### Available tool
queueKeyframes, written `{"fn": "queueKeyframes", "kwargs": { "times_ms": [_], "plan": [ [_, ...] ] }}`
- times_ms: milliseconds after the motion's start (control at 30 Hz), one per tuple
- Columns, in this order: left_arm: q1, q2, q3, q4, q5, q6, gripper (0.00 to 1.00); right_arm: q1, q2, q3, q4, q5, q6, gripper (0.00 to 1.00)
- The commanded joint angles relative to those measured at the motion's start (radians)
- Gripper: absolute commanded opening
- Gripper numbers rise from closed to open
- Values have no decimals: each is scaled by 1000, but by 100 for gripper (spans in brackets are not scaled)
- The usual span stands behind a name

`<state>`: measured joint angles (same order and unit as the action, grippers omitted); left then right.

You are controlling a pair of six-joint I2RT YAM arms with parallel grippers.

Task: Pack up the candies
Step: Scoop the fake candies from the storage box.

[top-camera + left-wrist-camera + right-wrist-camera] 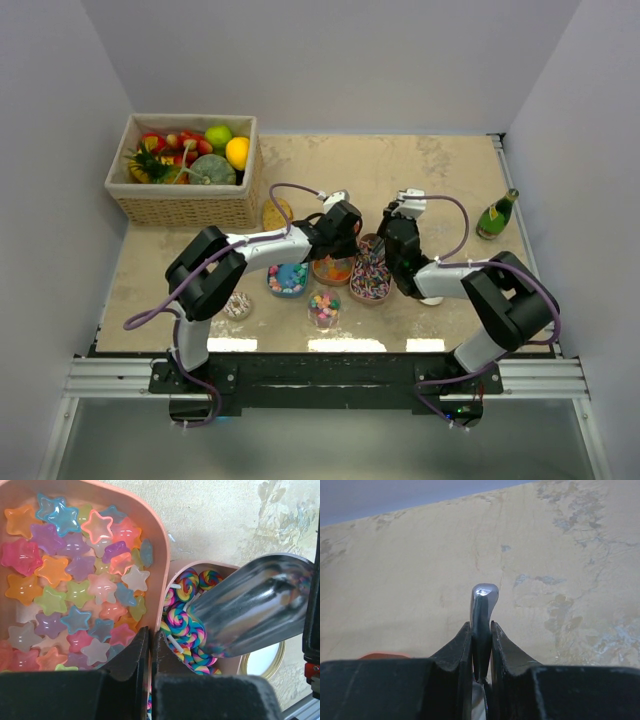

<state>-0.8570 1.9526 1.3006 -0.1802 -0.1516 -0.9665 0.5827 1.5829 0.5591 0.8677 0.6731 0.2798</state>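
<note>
Top external, L wrist, R wrist: candies (75,580) lying in dishes mid-table, both grippers closed.
Top external: L gripper (345,238) and R gripper (392,232) are seen close together over the dishes, w/ a fruit basket (185,205) at far left; L wrist: fingers (131,662) are pinched tight on the rim of a pink tray (161,555) of star candies, and a metal scoop (255,605) is held over swirled lollipops (182,625) in the next tray; R wrist: jaws are clamped on the scoop's handle.

No text is legible; the label on the green bottle (497,214) is too small to read
</note>
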Motion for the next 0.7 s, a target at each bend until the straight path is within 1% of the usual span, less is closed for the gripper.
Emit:
{"fn": "queueKeyframes", "kwargs": {
  "times_ms": [0, 33, 267, 467, 667],
  "plan": [
    [9, 45, 8, -47, -3, -47, 0, 9, 5, -53, 39, -156, 97, 0],
    [7, 46, 8, -47, -3, -47, 0, 9, 8, -59, 42, -193, 110, 0],
    [10, 45, 5, -48, -9, -52, 0, 11, 34, -137, 132, -293, 176, 0],
    [10, 46, -3, -44, -8, -60, 0, 11, 60, -192, 192, -339, 252, 0],
    [10, 48, -3, -39, -5, -60, 0, 9, 91, -225, 244, -371, 289, 0]
  ]
}}
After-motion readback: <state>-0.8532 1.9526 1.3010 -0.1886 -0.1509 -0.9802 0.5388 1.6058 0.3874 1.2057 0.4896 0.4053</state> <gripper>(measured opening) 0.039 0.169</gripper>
